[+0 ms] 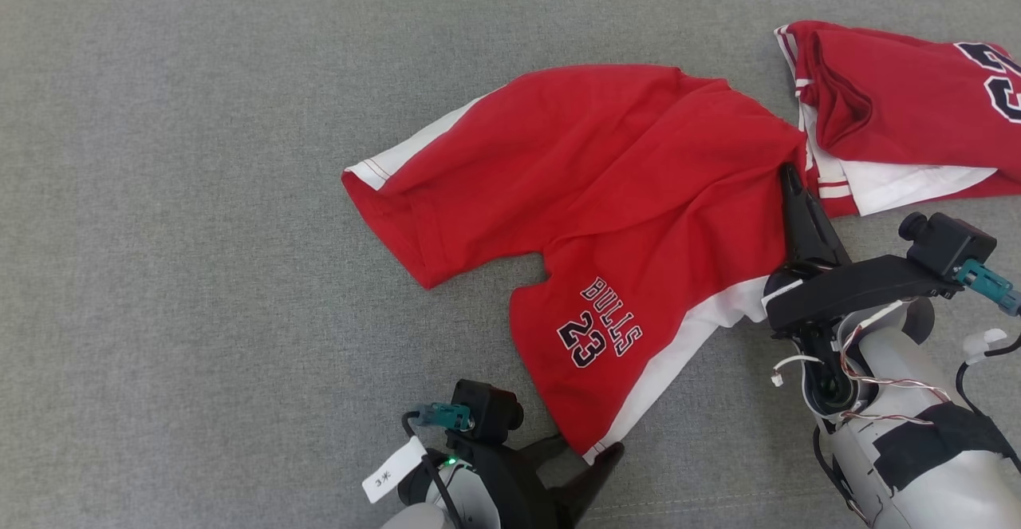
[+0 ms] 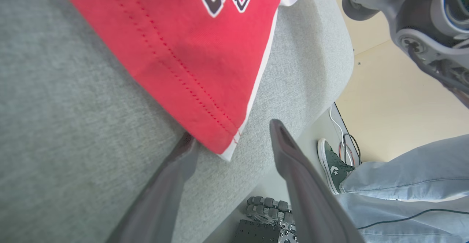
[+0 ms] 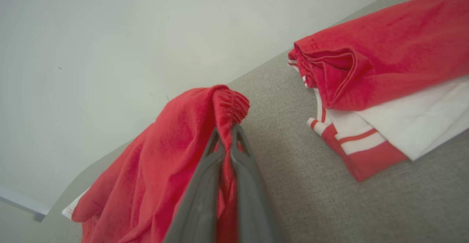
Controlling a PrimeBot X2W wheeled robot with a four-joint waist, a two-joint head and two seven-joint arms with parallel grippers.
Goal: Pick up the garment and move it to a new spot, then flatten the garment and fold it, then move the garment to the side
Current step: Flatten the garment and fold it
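Observation:
The garment (image 1: pixel 606 218) is a pair of red shorts with white side panels and "BULLS 23" print, spread loosely over the grey cushion (image 1: pixel 199 234). My right gripper (image 1: pixel 790 174) is shut on its gathered waistband (image 3: pixel 229 105) at the right edge, lifting the cloth a little. My left gripper (image 1: pixel 594 465) stands open at the near leg's hem corner (image 2: pixel 223 149), one finger (image 2: pixel 183 158) just under the hem, the other finger (image 2: pixel 285 151) beside it over bare cushion. The corner lies between the fingers, unpinched.
A second red and white garment (image 1: pixel 901 106) lies folded at the cushion's far right, close to my right gripper. The cushion's front edge (image 2: pixel 329 89) drops off just past my left gripper; beyond it a person's jeans leg (image 2: pixel 410 169) and sneaker (image 2: pixel 335 168) stand on the floor.

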